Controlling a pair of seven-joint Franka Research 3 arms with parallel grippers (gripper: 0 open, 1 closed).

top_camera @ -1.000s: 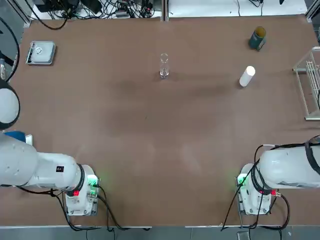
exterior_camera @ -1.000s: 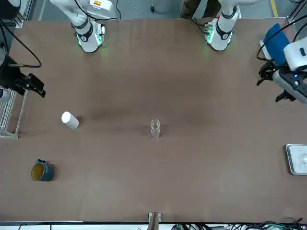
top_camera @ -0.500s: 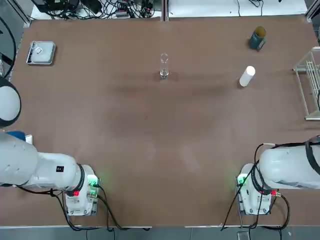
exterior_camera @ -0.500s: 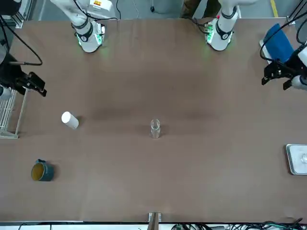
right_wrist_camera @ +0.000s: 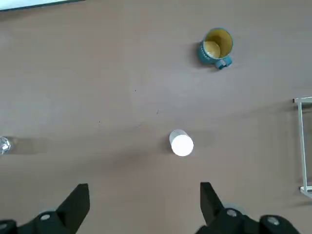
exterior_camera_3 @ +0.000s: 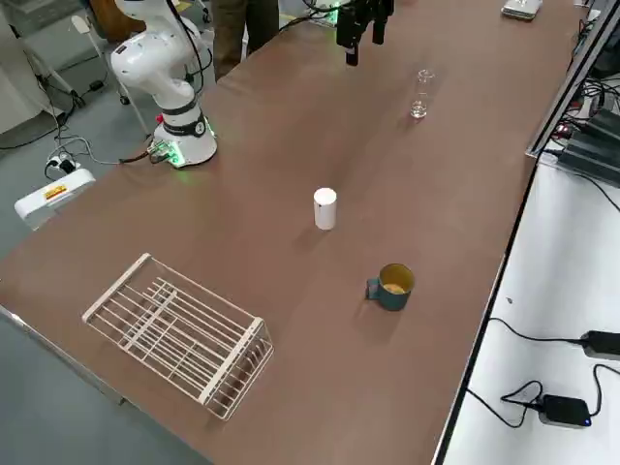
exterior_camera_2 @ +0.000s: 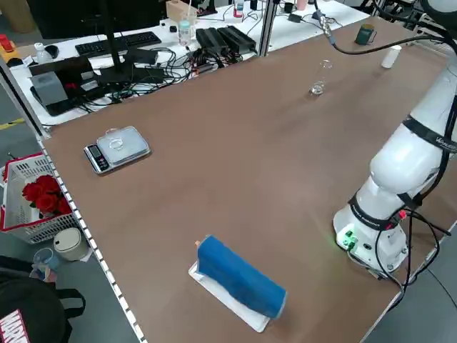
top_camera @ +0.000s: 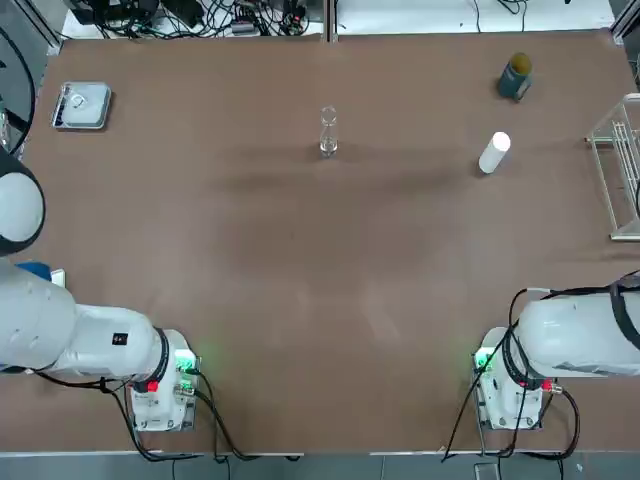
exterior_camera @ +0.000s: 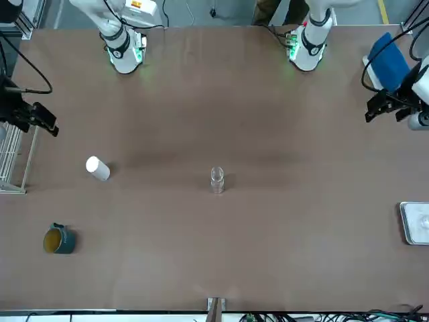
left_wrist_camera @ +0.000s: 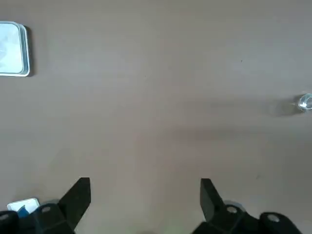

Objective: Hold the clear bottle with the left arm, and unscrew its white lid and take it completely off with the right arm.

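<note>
- Above the table's left edge, the left gripper (left_wrist_camera: 144,202) hangs with fingers spread, holding nothing.
- Over the right edge, the right gripper (right_wrist_camera: 145,204) is likewise spread (nothing between its fingers).
- The clear bottle (top_camera: 328,132) stands upright, uncapped, mid-table toward the far side.
- The white lid (top_camera: 494,152) stands well apart to its right, near a teal mug (top_camera: 516,77).

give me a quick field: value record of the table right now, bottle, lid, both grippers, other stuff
clear bottle: upright, mid-table, uncapped, untouched
white lid: standing alone, apart from bottle, toward the robot's right
left gripper: open, empty, raised at table's left edge
right gripper: open, empty, raised at table's right edge
other: teal mug, wire rack, scale, blue roll
</note>
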